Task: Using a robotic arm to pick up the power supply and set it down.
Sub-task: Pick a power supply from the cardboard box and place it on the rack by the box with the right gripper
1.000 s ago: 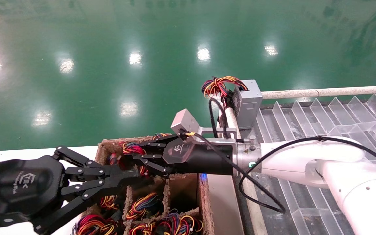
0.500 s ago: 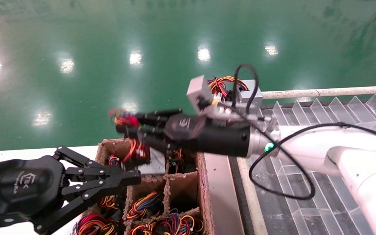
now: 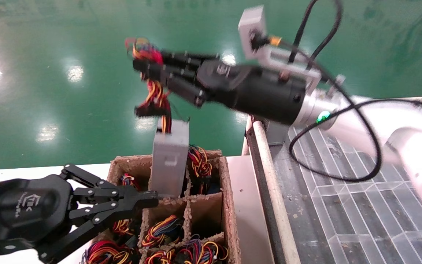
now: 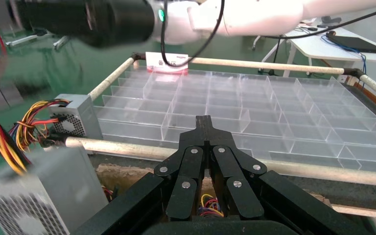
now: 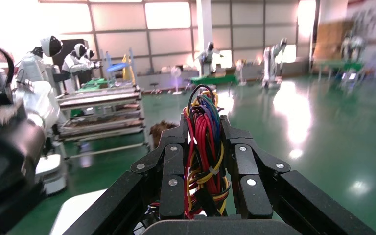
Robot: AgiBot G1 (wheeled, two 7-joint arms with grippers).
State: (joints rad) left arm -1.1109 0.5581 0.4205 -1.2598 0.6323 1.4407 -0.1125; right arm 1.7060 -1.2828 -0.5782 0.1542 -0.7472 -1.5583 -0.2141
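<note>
Right tool (image 3: pixel 148 69) is seen raised at about 12 o'clock of the head view, fingers clamped on the wire bundle (image 3: pixel 145 49) of the power supply (image 3: pixel 170 161); red, yellow and blue wires are pinched between the finger links in the right wrist view (image 5: pixel 204 142). The grey box is hung below the tool by its wires, upright, lower end level with the rim of the cardboard divider box (image 3: pixel 229 205); whether it touches the box cannot be told. The white robotic arm (image 3: pixel 398 128) is stretched in from 3 o'clock, black cable looped beneath it.

Left tool (image 3: pixel 148 200) is parked at 8 o'clock, fingers pressed together, tips just beside the hanging box's lower end; the same closed fingers are shown in the left wrist view (image 4: pixel 205 132).

Divider box cells are filled with coiled coloured wire bundles (image 3: pixel 163 229). The box is set on a white surface (image 3: pixel 247 205). At 4 o'clock a clear plastic partition tray (image 3: pixel 361 220) is laid inside a frame of pale rods (image 3: pixel 269 176). A second grey power supply (image 4: pixel 76 115) with yellow-orange wires is seen at the tray's corner in the left wrist view.

Room: glossy green floor (image 3: pixel 86 91) with lamp reflections; other white robots (image 5: pixel 54 54) and racks are seen far off, bright windows behind.
</note>
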